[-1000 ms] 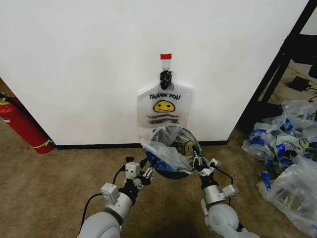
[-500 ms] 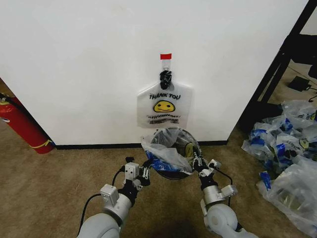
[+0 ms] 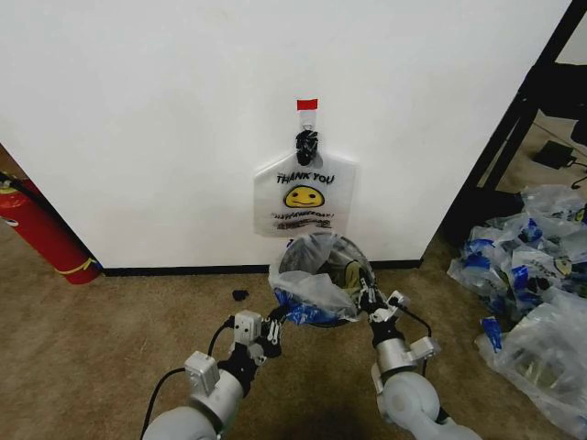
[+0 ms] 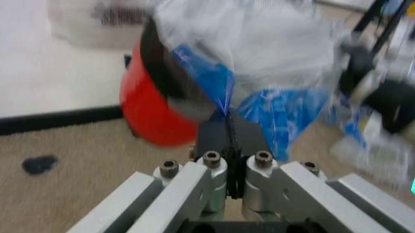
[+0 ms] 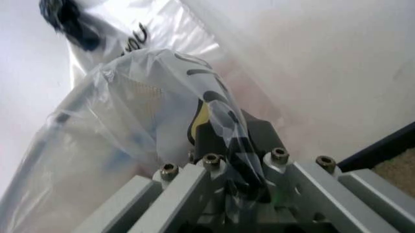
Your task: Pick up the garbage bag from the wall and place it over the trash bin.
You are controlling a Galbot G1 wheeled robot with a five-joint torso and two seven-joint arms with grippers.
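White and plain, the wall [image 3: 165, 119] is filling the background above a black baseboard [image 3: 183, 270], with brown carpet [image 3: 92, 348] spreading below it. Left of the trash bin [image 3: 316, 316], a red fire extinguisher [image 3: 41, 234] is leaning at the wall's foot; right of the bin, a heap of clear bags with blue patches [image 3: 527, 275] is lying on the carpet. Directly above the bin, a same-print smiley bag [image 3: 304, 194] is hanging from a hook [image 3: 307, 117] under a red tape mark [image 3: 306, 104]. The garbage bag [image 3: 316, 280] is sitting draped over the bin's mouth, blue patches showing along its near edge. The left hand [image 3: 275, 325] is gripping the bag's blue-patched edge at the bin's near-left side, fingers pressed together on the film. The right hand [image 3: 367, 295] is pinching the bag at the bin's near-right rim, fingers clamped on the plastic.
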